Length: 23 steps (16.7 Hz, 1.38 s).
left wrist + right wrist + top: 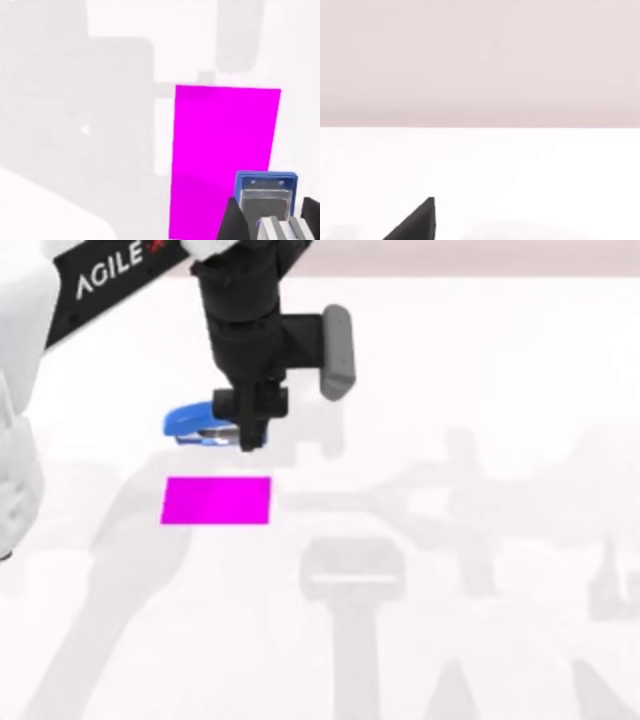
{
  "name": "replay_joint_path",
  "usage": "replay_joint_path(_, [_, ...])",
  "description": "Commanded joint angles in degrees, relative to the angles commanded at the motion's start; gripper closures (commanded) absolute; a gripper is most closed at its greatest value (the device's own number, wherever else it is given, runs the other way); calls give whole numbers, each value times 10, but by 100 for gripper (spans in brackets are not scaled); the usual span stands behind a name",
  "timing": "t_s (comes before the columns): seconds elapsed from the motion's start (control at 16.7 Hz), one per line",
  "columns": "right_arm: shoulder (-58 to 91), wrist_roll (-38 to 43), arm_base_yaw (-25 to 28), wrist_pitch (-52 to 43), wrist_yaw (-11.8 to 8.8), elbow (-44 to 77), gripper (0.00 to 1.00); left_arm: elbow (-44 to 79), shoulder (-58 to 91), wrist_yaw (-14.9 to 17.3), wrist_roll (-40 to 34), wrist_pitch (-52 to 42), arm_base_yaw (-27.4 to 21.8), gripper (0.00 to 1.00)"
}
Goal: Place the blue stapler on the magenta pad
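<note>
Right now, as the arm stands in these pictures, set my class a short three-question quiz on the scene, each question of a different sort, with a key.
1. True or false: the blue stapler already lies flat on the magenta pad.
2. Multiple choice: which gripper holds the stapler? A) the left gripper B) the right gripper C) neither
3. Fill in: in the top view, the pad lies on the table's ____ half.

Key
1. False. In the top view the stapler, clamped in the gripper, shows beyond the pad's far edge, not on it.
2. A. Its fingers are shut on the stapler; the right arm is out of the top view.
3. Left.
</note>
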Motion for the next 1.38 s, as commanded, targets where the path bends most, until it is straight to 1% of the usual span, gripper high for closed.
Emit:
replay_joint_path(0.18, [0,0,0,0,0,0,0,-23,0,0,4,23,2,100])
replay_joint_path(0.54, [0,0,0,0,0,0,0,-157,12,1,21,171,20,100])
replay_joint_path(0.66, [0,0,0,0,0,0,0,-190,15,2,27,205,24,100])
replay_joint_path(0.96, [0,0,0,0,0,0,0,-199,16,2,29,214,26,100])
replay_joint_path(1.38, [0,0,0,0,0,0,0,-199,16,2,29,214,26,47])
